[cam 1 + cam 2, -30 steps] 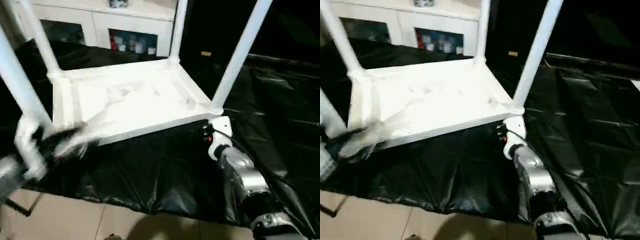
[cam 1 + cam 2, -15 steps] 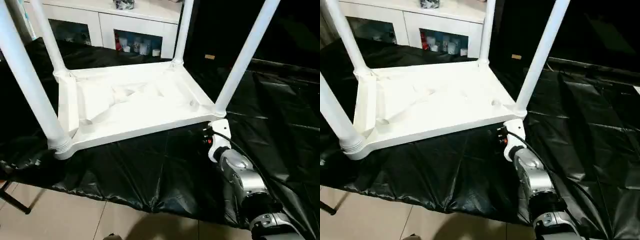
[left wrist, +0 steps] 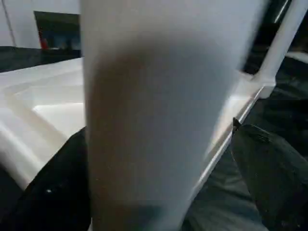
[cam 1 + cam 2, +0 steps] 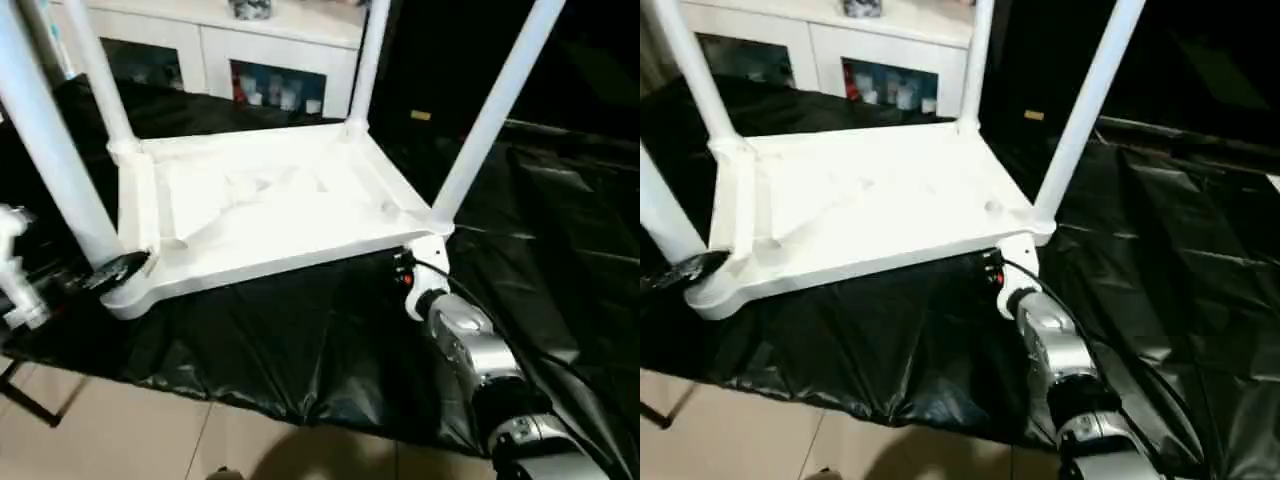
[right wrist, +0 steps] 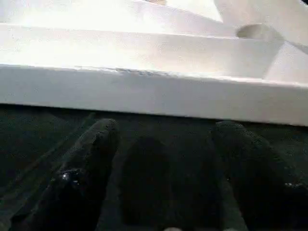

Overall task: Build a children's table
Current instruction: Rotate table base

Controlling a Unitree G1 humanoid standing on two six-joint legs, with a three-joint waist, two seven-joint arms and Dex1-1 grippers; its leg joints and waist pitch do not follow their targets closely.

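Black sheeting covers the worktop (image 4: pixel 330 330), and behind it stands a white cabinet (image 4: pixel 250 50) with glass doors and small items on its shelves; a strip of tiled floor (image 4: pixel 120 430) shows at the near edge. On the sheeting lies the children's table (image 4: pixel 260 210), upside down, its ribbed underside facing up and its four white tube legs rising from the corner sockets. The near-left leg (image 4: pixel 50 150) stands in its socket at the corner closest to the worktop's edge. The left hand (image 3: pixel 159 192) is at that corner: in the left wrist view its two black fingers (image 3: pixel 269 173) stand spread wide on either side of the leg, which runs up between them; whether the pads touch the leg cannot be told. From the head views one dark finger shows just beside the socket. The right hand (image 5: pixel 163 183) is at the near-right corner, under the table's rim, the silver forearm (image 4: pixel 470 350) reaching in from the lower right. In the right wrist view its fingers (image 5: pixel 86 163) are spread apart over the black sheet, just below the white edge of the top, with nothing between them.
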